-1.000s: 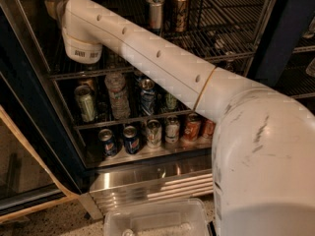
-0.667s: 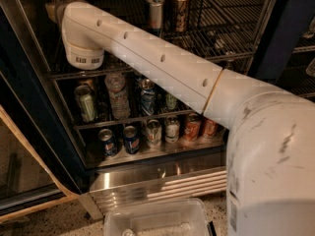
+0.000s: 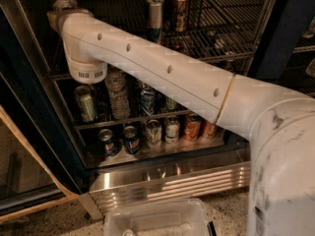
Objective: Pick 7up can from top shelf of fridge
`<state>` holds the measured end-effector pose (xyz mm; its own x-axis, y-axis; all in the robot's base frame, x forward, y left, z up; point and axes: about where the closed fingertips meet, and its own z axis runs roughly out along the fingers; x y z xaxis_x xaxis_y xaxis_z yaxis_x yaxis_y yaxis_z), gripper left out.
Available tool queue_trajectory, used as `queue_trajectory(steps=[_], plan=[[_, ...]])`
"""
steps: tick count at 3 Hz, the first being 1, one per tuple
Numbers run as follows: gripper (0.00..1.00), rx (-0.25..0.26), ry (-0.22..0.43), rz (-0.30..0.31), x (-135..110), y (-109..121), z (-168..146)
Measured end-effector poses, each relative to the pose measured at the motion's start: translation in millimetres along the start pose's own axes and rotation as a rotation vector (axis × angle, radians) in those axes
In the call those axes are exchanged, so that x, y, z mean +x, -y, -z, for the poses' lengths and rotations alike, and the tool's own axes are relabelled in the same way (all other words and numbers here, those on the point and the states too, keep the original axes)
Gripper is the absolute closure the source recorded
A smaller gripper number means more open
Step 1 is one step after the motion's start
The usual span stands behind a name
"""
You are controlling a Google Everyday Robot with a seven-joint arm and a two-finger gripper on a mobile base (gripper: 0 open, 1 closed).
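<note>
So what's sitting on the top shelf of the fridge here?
On the top shelf: a tall slim silver-and-blue can, a dark can, and far left the 7up can. The arm covers the shelf's left front; the gripper, holding that can, is mostly hidden.

You see a smooth matt plastic arm (image 3: 167, 77), chrome-wire top shelf (image 3: 231, 31), glossy ribbed steel panel (image 3: 172, 181); gripper (image 3: 57, 11) upper left.
</note>
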<state>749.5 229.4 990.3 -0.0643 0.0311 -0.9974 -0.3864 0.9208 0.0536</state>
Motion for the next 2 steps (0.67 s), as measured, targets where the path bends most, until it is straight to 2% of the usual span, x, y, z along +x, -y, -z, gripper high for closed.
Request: queue_trajectory(steps=[1, 2], plan=[[1.00, 0.014, 0.004, -0.031, 10.6, 0.1, 28.3], [1.00, 0.015, 0.004, -0.032, 11.2, 0.1, 30.0]])
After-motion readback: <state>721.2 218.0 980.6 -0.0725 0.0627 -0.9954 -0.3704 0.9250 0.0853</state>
